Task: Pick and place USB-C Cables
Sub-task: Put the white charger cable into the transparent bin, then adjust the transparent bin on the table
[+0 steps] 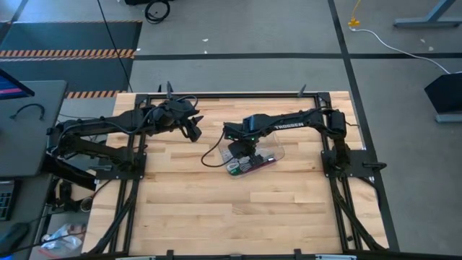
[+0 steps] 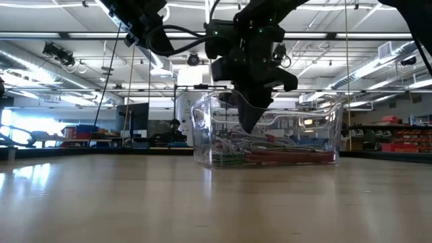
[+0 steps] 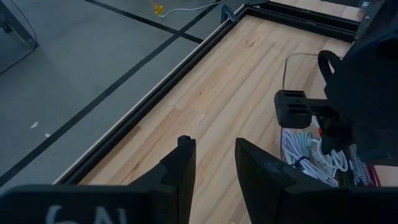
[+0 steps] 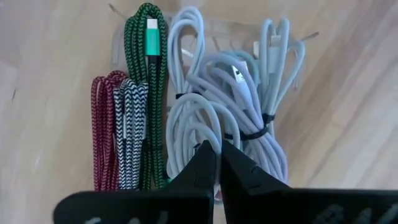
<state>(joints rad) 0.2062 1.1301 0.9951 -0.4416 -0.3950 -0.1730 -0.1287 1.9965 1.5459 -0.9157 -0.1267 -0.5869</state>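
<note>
High view: right gripper (image 1: pixel 242 153) over the clear tray (image 1: pixel 276 153) mid-table; left gripper (image 1: pixel 193 132) hangs nearby, apart from it.

Low view: right gripper (image 2: pixel 248 120) reaches down into tray (image 2: pixel 202 135), cables (image 2: pixel 270 152) on its floor.

Left wrist: fingers (image 3: pixel 180 165) partly open, holding nothing.

Right wrist: fingers (image 4: pixel 202 165) closed together, empty, just above white cables (image 4: pixel 233 93); green cable (image 4: pixel 148 56) and red cable (image 4: pixel 102 124) alongside.

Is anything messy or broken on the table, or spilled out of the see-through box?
Nothing stands out. The cables lie bundled side by side inside the clear tray, none hanging over its wall or lying on the wooden table. The right gripper reaches down into the tray, jaws shut, while the left gripper waits off to the side.
</note>
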